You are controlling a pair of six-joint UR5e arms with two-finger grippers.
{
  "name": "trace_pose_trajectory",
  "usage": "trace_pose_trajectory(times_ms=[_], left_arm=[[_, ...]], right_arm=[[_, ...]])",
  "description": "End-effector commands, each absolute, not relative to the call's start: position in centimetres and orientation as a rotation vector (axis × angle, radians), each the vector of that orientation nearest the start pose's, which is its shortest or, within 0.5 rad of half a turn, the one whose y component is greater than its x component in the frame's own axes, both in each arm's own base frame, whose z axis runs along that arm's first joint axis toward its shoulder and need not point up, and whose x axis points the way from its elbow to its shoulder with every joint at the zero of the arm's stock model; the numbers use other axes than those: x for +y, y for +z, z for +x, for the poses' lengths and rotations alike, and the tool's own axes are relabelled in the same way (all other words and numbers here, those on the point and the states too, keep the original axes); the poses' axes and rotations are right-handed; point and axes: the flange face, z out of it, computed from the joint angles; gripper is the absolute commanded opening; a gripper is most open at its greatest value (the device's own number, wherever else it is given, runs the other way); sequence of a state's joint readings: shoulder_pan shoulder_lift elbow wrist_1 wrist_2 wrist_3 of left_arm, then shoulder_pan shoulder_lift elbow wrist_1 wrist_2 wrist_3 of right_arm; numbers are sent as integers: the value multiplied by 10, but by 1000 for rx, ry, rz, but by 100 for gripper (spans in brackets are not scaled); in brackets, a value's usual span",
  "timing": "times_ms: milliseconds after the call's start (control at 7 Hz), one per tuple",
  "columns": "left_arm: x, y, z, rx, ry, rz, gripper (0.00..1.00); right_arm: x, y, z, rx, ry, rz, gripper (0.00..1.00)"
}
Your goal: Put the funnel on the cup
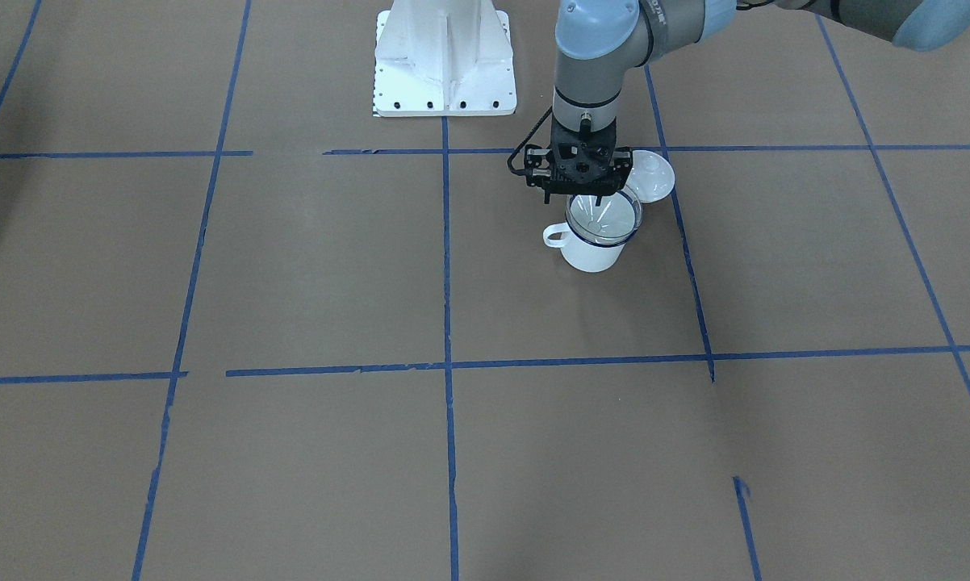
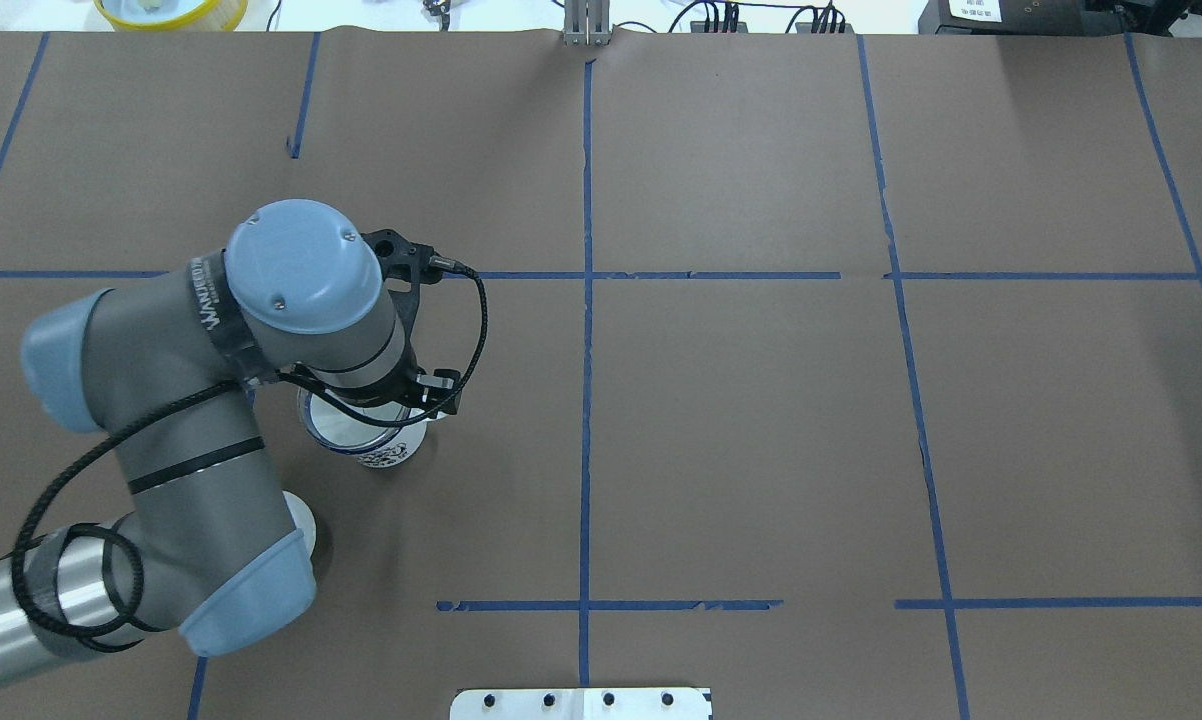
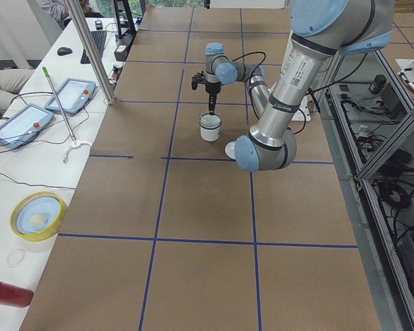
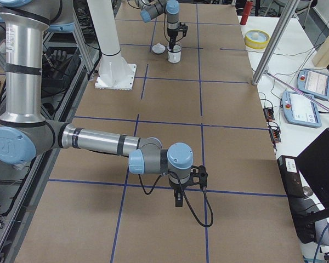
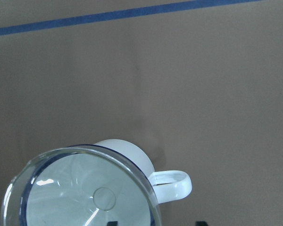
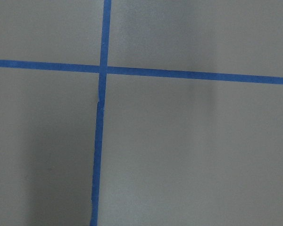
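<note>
Seen from across the brown tabletop [image 1: 291, 266], which blue tape lines [image 1: 446, 266] divide into squares. At the far edge, left of centre, stands one white robot pedestal [image 1: 445, 60]. To its right, one cup [image 1: 590, 257] stands upright. It is white with a dark blue rim, and its loop handle points left. One clear funnel [image 1: 606, 216] sits in the cup's mouth, wide end up. The left claw [image 1: 588, 194] hangs straight down just above the funnel's far rim. The wrist camera shows its two fingertips [image 5: 201, 223] spread apart, released, with the funnel's rim between them. Just right of the cup and a little farther back lies one round white knobbed lid [image 1: 653, 179].

Writing: white lettering runs along the left arm's grey band [image 2: 213, 300], too blurred to read, and a dark print [image 2: 389, 455] marks the cup's side.

The right claw [image 4: 178, 204] hangs over a tape crossing, well apart from the cup — I cannot tell whether it is clenched or released.
</note>
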State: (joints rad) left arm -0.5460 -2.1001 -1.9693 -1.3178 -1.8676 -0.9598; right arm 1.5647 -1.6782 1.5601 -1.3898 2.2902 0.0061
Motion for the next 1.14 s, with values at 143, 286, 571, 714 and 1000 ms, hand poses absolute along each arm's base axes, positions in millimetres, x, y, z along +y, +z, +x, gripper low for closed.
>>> trace_pose_trajectory(times_ms=[143, 286, 571, 714, 1000], left_arm=[[-357, 308, 375, 846, 265, 269, 100], [-343, 353, 351, 888, 279, 308, 100], [-382, 394, 257, 889, 374, 372, 100], [-414, 425, 195, 816, 420, 437, 100], [-466, 511, 80, 624, 452, 498, 100]], right_arm=[[-449, 700, 65, -720, -23, 56, 100], [-449, 700, 65, -720, -23, 56, 100], [-449, 700, 65, -720, -23, 56, 100], [-449, 700, 65, -720, -23, 56, 100], [-449, 700, 65, -720, -23, 56, 100]])
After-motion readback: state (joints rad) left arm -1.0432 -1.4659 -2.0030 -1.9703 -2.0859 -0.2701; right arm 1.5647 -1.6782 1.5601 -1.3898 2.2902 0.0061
